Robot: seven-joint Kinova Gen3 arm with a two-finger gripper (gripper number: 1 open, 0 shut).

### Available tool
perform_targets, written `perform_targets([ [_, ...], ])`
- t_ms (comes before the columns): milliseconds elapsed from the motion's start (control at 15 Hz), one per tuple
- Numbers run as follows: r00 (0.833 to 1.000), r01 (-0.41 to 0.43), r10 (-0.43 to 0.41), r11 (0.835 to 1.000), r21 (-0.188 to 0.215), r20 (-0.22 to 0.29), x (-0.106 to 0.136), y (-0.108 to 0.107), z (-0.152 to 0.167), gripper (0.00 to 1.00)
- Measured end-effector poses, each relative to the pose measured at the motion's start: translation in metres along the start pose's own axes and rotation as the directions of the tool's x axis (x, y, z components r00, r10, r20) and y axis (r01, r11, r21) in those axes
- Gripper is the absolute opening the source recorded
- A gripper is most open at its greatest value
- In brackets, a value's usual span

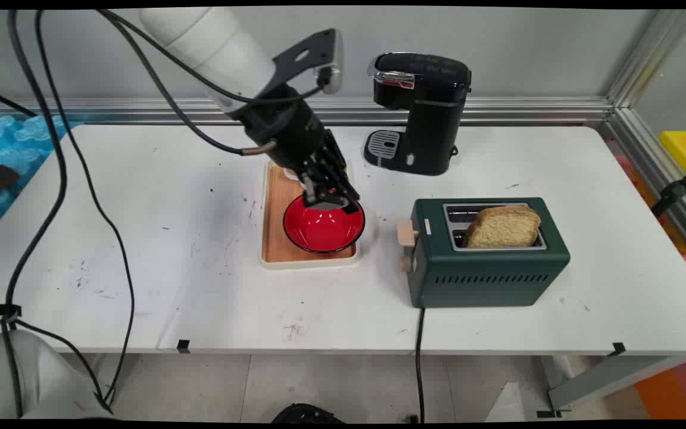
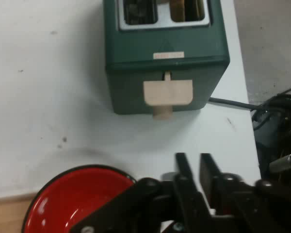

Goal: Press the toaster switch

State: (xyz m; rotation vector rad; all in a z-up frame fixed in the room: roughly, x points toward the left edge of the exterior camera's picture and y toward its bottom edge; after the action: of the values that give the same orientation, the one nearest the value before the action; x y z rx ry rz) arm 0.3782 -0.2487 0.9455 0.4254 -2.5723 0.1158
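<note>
In the main view the gripper reaches down from the upper left to the far rim of a red bowl with a black outside. The bowl sits on the near half of a wooden tray with a pale raised edge, near the middle of the white table. The fingertips lie at the bowl's far right rim; whether they pinch it cannot be told from this view. To the right of the tray, apart from it, stands a green toaster with a slice of bread upright in its near slot and a pale lever on its left end. A black cord drops from the toaster over the near table edge. A black coffee machine stands at the far side, just right of the arm.

In the hand view the two fingers stand close together with only a narrow gap between them, nothing showing in that gap. The bowl lies to the picture's lower left, its rim beside the gripper's linkage. Beyond the fingertips the toaster faces the camera with its lever end, set well clear of the bowl on the bare table.
</note>
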Motion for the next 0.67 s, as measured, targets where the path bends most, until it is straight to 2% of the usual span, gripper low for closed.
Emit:
perform_targets([
  [667, 1.000, 0.015, -0.015, 1.000, 0.023, -0.012, 0.032, 0.001, 0.050, 0.00],
])
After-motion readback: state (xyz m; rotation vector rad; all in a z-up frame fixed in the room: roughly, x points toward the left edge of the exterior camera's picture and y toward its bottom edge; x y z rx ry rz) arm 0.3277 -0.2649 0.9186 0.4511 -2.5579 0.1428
